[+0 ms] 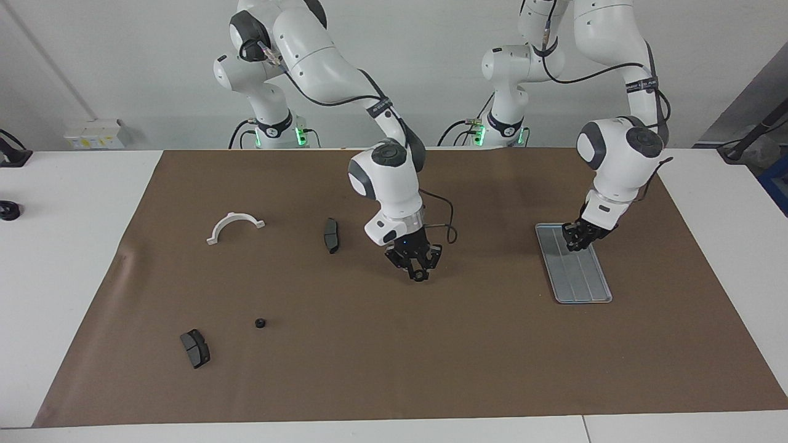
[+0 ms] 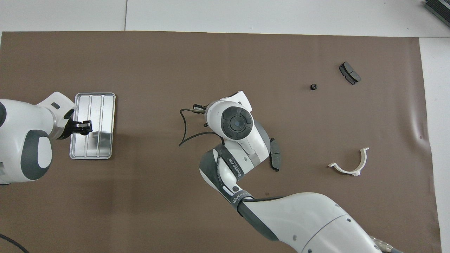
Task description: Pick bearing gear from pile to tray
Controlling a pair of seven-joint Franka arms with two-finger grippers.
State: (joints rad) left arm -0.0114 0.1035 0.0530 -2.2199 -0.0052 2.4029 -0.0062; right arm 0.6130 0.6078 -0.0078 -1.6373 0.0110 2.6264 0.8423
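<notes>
The pile lies scattered toward the right arm's end of the mat: a white half-ring (image 1: 234, 223), two dark brake pads (image 1: 331, 235) (image 1: 195, 347) and one small black gear (image 1: 260, 322), also in the overhead view (image 2: 313, 86). My right gripper (image 1: 419, 275) hangs over the middle of the mat, between the pile and the tray, shut on what looks like a small black gear at its tips. In the overhead view its wrist hides it. The silver tray (image 1: 582, 280) (image 2: 102, 105) lies toward the left arm's end. My left gripper (image 1: 576, 239) (image 2: 84, 126) is low over the middle of the tray.
The brown mat (image 1: 394, 369) covers most of the white table. The half-ring (image 2: 351, 167) and one brake pad (image 2: 275, 154) lie nearer the robots than the loose gear and the other pad (image 2: 349, 72). A cable (image 2: 186, 130) loops from the right wrist.
</notes>
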